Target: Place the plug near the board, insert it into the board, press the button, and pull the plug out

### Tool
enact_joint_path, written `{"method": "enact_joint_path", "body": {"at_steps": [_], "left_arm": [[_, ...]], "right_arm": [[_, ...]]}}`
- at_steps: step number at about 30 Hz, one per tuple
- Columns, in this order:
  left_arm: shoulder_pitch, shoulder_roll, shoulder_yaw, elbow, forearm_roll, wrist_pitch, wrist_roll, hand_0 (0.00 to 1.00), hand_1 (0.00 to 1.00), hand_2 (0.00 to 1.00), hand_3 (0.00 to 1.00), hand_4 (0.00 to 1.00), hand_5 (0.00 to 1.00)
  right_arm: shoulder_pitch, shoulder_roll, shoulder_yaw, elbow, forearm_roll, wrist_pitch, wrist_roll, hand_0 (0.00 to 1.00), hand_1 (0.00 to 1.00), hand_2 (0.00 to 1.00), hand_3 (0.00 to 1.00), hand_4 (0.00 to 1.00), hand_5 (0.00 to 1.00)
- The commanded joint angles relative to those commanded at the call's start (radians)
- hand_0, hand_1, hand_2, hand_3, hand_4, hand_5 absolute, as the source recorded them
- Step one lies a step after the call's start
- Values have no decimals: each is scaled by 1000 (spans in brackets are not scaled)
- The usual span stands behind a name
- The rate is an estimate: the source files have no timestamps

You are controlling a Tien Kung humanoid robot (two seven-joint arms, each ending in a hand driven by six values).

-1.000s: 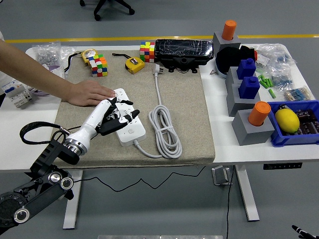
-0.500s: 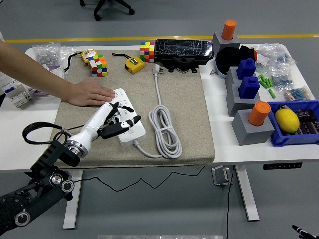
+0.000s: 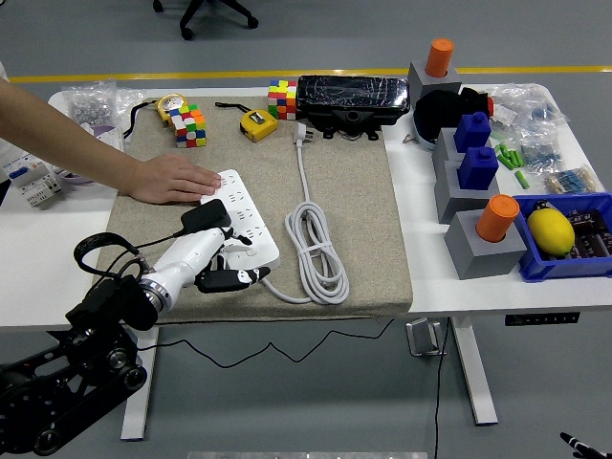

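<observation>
Change: my left hand (image 3: 218, 251) is pulling back toward the desk's near edge; a second ago its fingers were lying across the board (image 3: 242, 225), and now they are sitting at the board's near left corner.
Hand: the fingers are curling loosely and, as far as I can see, gripping nothing (one dark finger is pointing right, just beside the board's near end).
Plug: the black plug is sitting on the board's left side; the board's own white plug (image 3: 299, 135) is lying at the far end of the mat (image 3: 354, 210), well apart from the board, its cord (image 3: 316, 244) looping back to the board's near end. It has not moved.
Person: a hand (image 3: 170, 179) is pressing flat on the mat, touching the board's far left end, as it was before.
Meaning: I am judging that the task is well under way, since the black plug looks to be in the board.
Hidden: my right hand is out of view; the board's button is too small to make out (my fingers are covering that corner).
</observation>
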Motion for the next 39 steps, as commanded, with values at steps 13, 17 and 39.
{"method": "enact_joint_path", "body": {"at_steps": [13,17,39], "left_arm": [[-3,-4,10,26,-25,-22,-1,70,63,142,755,919,690],[-4,-6,13,26,-27,-21,-7,70,63,142,755,919,690],[-10,-11,28,27,64,-54,17,72,63,140,744,935,708]], "right_arm": [[1,-1,-1,2,0,0,0,649,643,614,547,977,548],[1,-1,-1,2,0,0,0,649,643,614,547,977,548],[3,-1,-2,3,2,0,1,649,643,610,547,977,549]]}}
